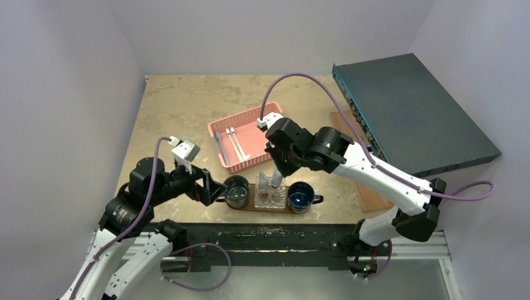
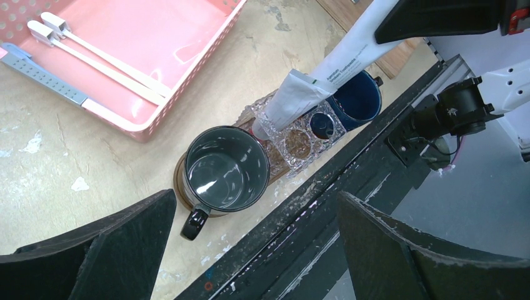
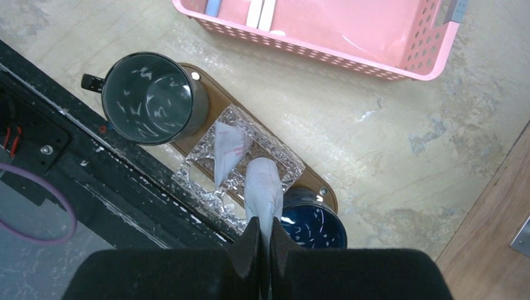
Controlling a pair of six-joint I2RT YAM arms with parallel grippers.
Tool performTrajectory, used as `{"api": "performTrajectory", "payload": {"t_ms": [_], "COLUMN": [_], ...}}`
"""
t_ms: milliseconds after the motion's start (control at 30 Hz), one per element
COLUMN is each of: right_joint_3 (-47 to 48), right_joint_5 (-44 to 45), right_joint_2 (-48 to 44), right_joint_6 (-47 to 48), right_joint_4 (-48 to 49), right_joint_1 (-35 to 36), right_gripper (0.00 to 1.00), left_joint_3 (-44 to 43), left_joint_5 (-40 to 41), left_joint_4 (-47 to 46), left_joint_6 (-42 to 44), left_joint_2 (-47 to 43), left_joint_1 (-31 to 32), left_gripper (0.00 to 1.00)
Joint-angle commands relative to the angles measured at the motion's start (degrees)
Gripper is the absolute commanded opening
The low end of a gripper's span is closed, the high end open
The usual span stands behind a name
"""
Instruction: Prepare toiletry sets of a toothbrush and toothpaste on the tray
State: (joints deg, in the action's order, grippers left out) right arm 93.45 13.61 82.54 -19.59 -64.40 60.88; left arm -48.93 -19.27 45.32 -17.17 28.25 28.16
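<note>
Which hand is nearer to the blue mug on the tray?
Right. The right hand, shut on a toothpaste tube, hangs just beside and above the blue mug. The left hand is open beyond the grey mug, at the tray's other end.

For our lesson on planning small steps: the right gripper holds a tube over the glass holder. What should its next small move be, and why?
Probably lower the right gripper before opening it to release the toothpaste tube. Its cap end appears to hang above the glass holder on the tray, beside a second tube, so it likely still needs lowering into a compartment.
</note>
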Motion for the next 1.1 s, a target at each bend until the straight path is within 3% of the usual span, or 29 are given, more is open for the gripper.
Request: {"api": "performTrajectory", "payload": {"t_ms": [0, 1067], "right_joint_3": [-1.8, -11.3], "right_joint_5": [1.1, 5.4], "right_joint_2": [-0.2, 0.3], "right_joint_6": [-0.8, -2.2], "right_joint_4": [2.9, 10.3], "right_joint_1": [0.5, 1.1], "right_gripper": [0.00, 0.00], "left_joint_3": [0.1, 0.2], "left_joint_5": [0.4, 0.3], "left_joint_4": [-1.8, -2.0], "left_joint_6": [-0.2, -0.2], "left_joint_2": [0.0, 1.5], "left_joint_1": [-0.1, -0.1], "left_gripper": [1.00, 1.00]}}
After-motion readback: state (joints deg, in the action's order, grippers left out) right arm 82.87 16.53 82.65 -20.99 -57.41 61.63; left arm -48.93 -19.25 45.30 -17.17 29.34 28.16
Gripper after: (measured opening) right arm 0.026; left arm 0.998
